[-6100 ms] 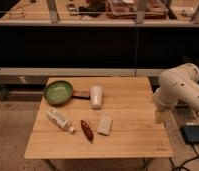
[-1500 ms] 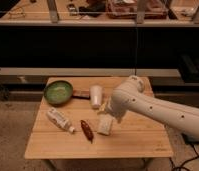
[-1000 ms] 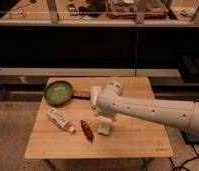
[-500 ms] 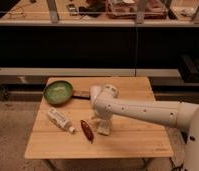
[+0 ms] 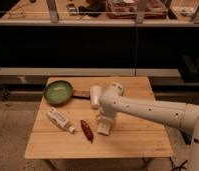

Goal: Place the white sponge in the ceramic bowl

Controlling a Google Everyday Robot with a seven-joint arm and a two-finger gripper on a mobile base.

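Note:
The white sponge (image 5: 103, 128) lies flat on the wooden table (image 5: 138, 140), near its middle front. My gripper (image 5: 105, 119) points down right over the sponge and covers its upper part; the white arm reaches in from the right. The ceramic bowl (image 5: 58, 92), green inside with a dark rim and a brownish stub on its right side, sits at the table's back left, well apart from the gripper.
An upright white cup (image 5: 95, 96) stands just behind the gripper. A white tube-shaped bottle (image 5: 60, 120) lies front left. A small dark brown oblong thing (image 5: 86, 130) lies just left of the sponge. Dark shelving stands behind the table.
The arm has swung in from the table's right side to the middle and come down over the sponge. The sponge, bowl, cup and bottle have not moved.

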